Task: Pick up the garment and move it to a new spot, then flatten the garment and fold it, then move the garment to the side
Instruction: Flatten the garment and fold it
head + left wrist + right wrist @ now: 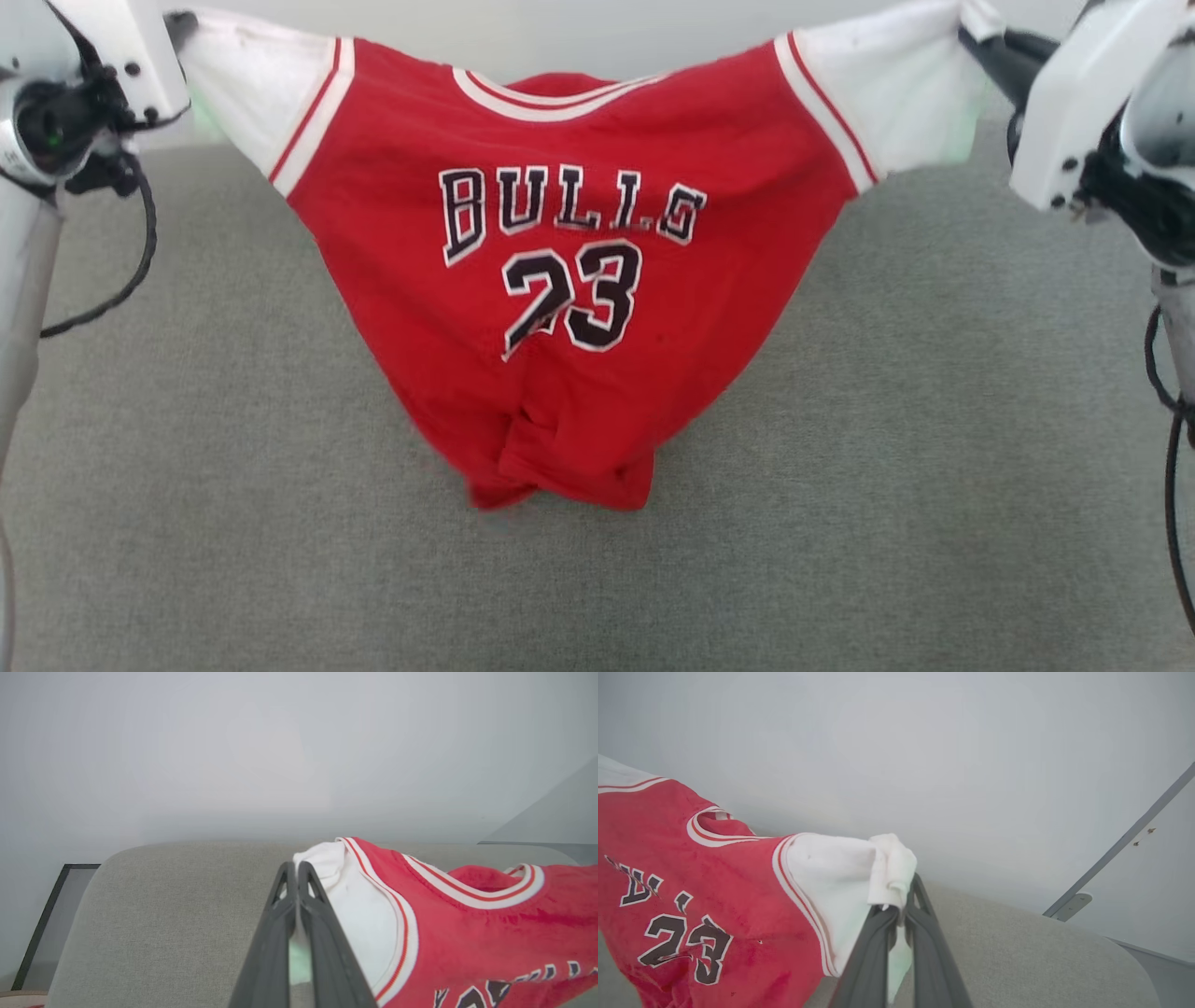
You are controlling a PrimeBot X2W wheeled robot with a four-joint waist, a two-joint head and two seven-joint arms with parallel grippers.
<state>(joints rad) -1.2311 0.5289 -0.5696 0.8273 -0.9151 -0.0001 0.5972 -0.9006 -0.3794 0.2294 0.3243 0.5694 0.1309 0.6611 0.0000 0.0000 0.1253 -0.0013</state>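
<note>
Left claw [294,867] and right claw [909,884] are each clamping the garment [560,280] by its sleeves [252,93], so I am holding it spread above the grey surface [934,467], hem sagging low: lifting looks done, with laying down, flattening, folding and shifting aside remaining.

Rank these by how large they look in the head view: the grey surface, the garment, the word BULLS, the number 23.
1. grey surface
2. garment, held up nearer the camera, yet clearly smaller
3. word BULLS
4. number 23, narrower than the word
</note>
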